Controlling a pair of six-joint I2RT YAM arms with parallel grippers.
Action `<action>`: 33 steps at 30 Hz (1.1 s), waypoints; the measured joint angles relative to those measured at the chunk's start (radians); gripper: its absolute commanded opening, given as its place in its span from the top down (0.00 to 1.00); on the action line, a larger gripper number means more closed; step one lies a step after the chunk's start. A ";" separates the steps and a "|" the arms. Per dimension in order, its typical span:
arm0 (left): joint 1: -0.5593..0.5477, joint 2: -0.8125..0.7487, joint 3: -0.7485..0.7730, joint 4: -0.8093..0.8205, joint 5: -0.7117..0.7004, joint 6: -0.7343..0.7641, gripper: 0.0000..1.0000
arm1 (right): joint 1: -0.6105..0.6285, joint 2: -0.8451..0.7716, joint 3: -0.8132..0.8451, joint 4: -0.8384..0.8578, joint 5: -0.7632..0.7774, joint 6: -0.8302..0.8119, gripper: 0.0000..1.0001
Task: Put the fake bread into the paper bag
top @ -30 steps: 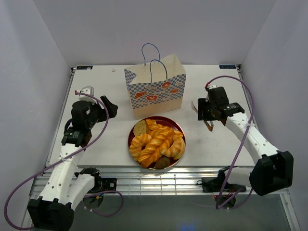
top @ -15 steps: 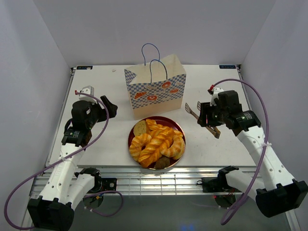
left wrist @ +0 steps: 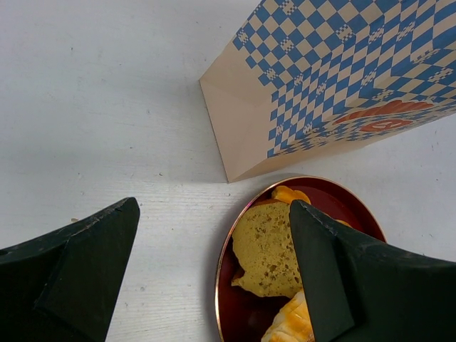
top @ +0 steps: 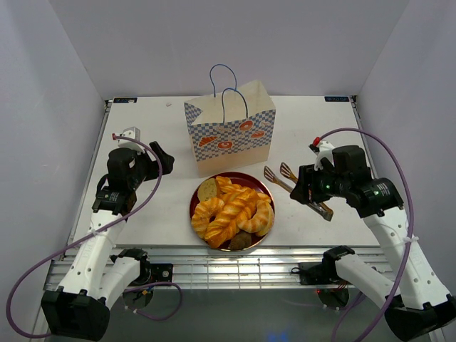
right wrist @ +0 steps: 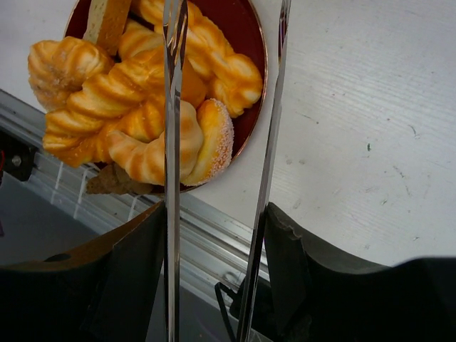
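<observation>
The fake bread (top: 231,210), glossy golden twists and croissants with a round tan slice (left wrist: 267,249), is piled on a dark red plate (top: 246,175). The paper bag (top: 229,135) stands upright just behind the plate, top open, blue handles up. My right gripper (top: 313,192) is shut on metal tongs (top: 285,182). The tongs' arms are spread and hold nothing, their tips at the plate's right edge. In the right wrist view one tong arm (right wrist: 171,107) crosses over the bread (right wrist: 121,107). My left gripper (top: 162,158) is open and empty, left of the bag (left wrist: 342,78).
The plate sits near the table's front edge, with a metal rail (top: 235,267) just below it. Grey walls close in the table on the left, right and back. A dark brown piece (top: 239,241) lies at the plate's front rim.
My right arm has moved up and toward the table's front edge with the tongs, bringing their tips a little closer to the plate's right edge. The left arm has not moved.
</observation>
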 measured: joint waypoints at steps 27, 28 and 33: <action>0.000 0.008 0.000 0.000 0.021 0.005 0.04 | 0.031 -0.134 -0.154 -0.098 -0.183 0.020 0.43; 0.000 0.008 0.000 0.000 0.021 0.005 0.04 | 0.032 -0.134 -0.156 -0.100 -0.186 0.022 0.43; 0.000 0.008 0.000 0.000 0.026 0.007 0.04 | 0.040 -0.137 -0.156 -0.097 -0.196 0.024 0.43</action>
